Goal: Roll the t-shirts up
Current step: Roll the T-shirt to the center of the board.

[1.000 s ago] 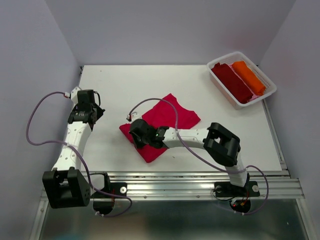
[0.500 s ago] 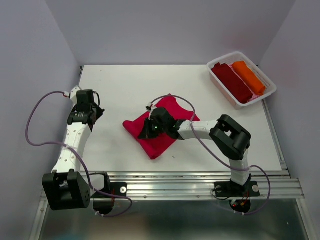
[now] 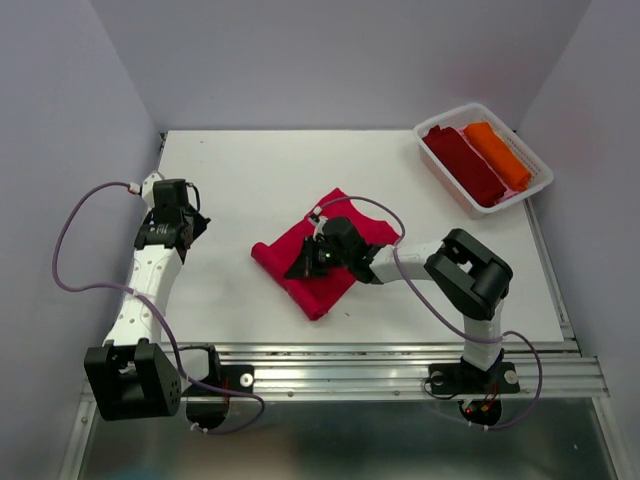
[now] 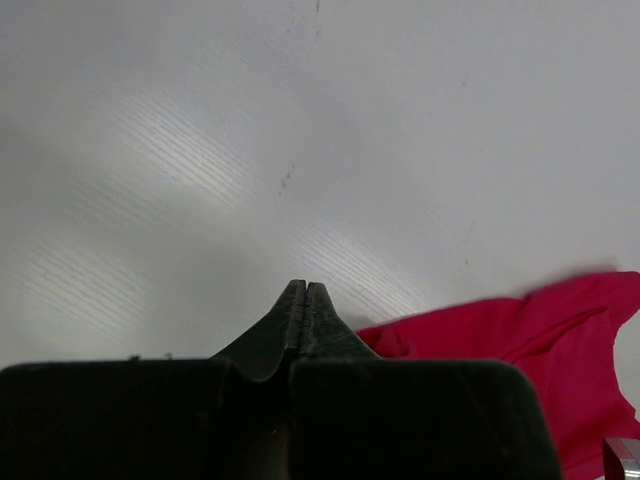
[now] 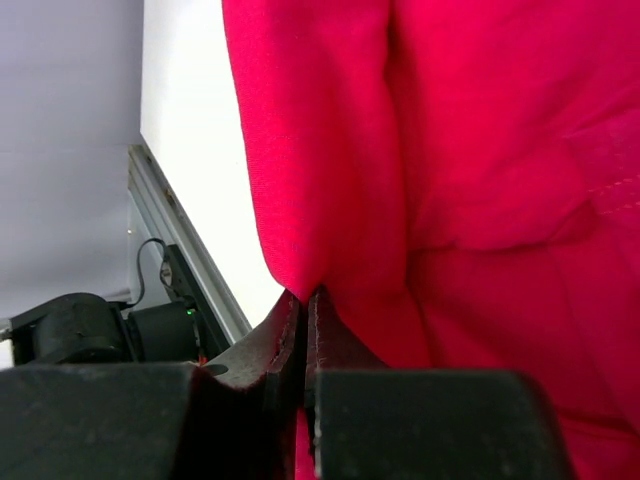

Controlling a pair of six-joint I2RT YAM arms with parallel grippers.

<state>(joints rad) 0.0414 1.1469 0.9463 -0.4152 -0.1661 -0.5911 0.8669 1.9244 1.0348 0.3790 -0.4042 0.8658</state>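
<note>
A bright crimson-red t-shirt (image 3: 325,262) lies folded in the middle of the white table. My right gripper (image 3: 306,264) is shut on a fold of the red t-shirt (image 5: 330,200) near its middle and holds it pulled over the rest of the cloth. My left gripper (image 3: 196,222) is shut and empty, off to the left of the shirt above bare table; the shirt's edge shows in the left wrist view (image 4: 520,330). A dark maroon rolled t-shirt (image 3: 463,163) and an orange rolled t-shirt (image 3: 497,153) lie side by side in a bin.
A white plastic bin (image 3: 510,206) stands at the table's back right corner. The table's metal front rail (image 3: 400,362) runs along the near edge. Grey walls close in the left, back and right sides.
My right gripper has moved right and back from the middle of the shirt's front-left edge, rolling that edge toward the rest of the shirt. The left arm has not moved.
</note>
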